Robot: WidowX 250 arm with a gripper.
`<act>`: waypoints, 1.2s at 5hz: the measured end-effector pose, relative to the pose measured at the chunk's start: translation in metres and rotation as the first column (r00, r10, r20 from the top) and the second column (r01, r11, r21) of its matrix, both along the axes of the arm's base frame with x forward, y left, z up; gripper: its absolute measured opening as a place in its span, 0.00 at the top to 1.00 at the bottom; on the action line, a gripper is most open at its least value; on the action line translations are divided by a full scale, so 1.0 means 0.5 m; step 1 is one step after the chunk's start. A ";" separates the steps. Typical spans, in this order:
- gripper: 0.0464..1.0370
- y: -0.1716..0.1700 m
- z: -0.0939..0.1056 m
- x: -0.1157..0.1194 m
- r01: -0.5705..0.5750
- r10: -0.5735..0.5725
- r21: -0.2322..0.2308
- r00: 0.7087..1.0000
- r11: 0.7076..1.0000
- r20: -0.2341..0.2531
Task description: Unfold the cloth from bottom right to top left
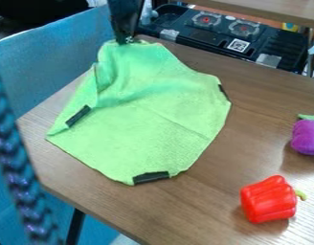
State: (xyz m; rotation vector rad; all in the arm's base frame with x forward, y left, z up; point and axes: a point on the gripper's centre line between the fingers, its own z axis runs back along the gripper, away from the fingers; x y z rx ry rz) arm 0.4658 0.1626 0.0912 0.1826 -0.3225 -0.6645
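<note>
Some care now: clamping the far edge of the green cloth (156, 115) in the hand (126, 40), over the counter (204, 203)! Needing a slow, low draw towards top left, smoothing folds before releasing.

A QR code (239, 45) (no legible words anywhere) on the black toy stove (203, 38), right of the claw (125, 41)

Green cloth (179, 115) looked matt, slightly rough, w/ matt blk. strips (151, 177); desk (210, 206) had smooth wood grain, soft sheen well apart from its left corner; red pepper (268, 200) looked like glossy plastic; purple eggplant (307, 137), fuzzy.
</note>
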 end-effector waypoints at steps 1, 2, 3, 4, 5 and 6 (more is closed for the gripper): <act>1.00 -0.007 -0.010 0.012 0.074 -0.073 0.020 0.997 0.997 -0.026; 1.00 -0.004 0.004 0.021 0.128 -0.127 0.033 0.991 0.991 -0.037; 1.00 -0.002 -0.005 0.026 0.174 -0.171 0.053 0.983 0.983 -0.059; 0.98 -0.005 -0.018 0.028 0.202 -0.195 0.082 0.977 0.976 -0.085; 0.84 -0.001 -0.034 0.032 0.204 -0.197 0.092 0.977 0.975 -0.086; 0.60 0.003 -0.103 0.017 0.173 -0.169 0.064 0.983 0.983 -0.068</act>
